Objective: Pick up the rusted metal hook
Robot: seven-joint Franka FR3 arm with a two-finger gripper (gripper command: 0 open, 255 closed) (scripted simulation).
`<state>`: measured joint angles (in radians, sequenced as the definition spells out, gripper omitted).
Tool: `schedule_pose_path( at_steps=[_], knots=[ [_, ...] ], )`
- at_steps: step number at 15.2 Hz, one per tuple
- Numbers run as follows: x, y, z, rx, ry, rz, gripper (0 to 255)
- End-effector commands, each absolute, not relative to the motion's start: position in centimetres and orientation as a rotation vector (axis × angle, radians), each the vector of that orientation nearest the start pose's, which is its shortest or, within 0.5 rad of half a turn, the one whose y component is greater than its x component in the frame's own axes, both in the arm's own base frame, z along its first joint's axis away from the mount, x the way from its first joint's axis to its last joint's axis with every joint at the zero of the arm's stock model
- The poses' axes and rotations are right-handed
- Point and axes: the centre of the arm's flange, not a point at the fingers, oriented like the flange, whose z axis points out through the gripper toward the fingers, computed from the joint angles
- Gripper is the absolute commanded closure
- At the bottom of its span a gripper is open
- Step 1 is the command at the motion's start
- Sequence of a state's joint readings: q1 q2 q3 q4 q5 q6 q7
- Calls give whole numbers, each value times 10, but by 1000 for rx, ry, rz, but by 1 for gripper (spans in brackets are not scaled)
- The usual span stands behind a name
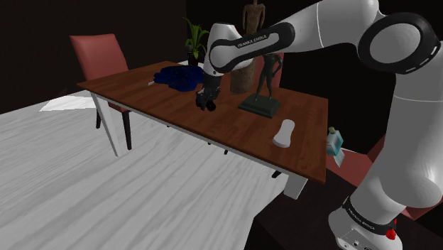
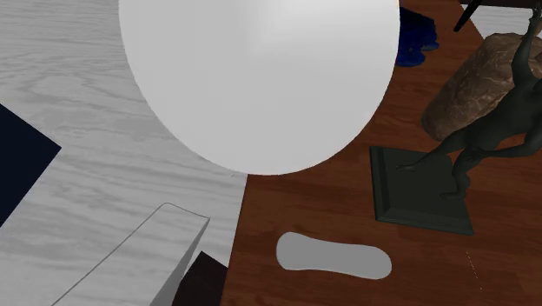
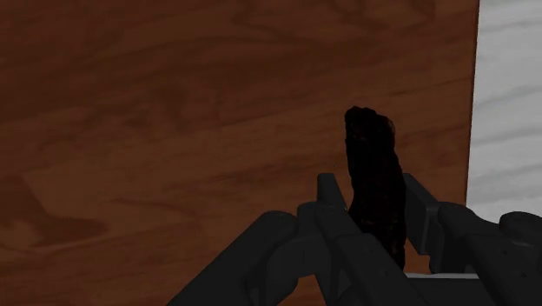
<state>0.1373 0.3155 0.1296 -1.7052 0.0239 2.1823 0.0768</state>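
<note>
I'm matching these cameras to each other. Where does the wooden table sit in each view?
Shoulder view: table crosses the middle, under the arm.
Second exterior view: table lies right, bearing a dark figurine.
Wrist view: table lies behind the jaws clasping the dark hook.
Shared: pale plank floor bordering its edge.

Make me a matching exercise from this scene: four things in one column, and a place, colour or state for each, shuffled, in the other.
Things:
1. dark hook
2. figurine
3. chair
4. white oblong object

Descriptions:
A. red, at the end of the table on the shoulder view's left
B. lying flat on the bare tabletop
C. clasped between the fingers of the gripper
D. standing upright on a dark square base

Pairs: 1-C, 2-D, 3-A, 4-B
</note>
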Motion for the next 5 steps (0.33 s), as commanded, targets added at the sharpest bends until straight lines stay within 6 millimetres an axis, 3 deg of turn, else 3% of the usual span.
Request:
schedule_pose_path(
  at_steps=[1,5],
  knots=[
    [641,167,436,-3035,-256,-231,255],
    [641,167,447,-3035,-256,-231,255]
  ],
)
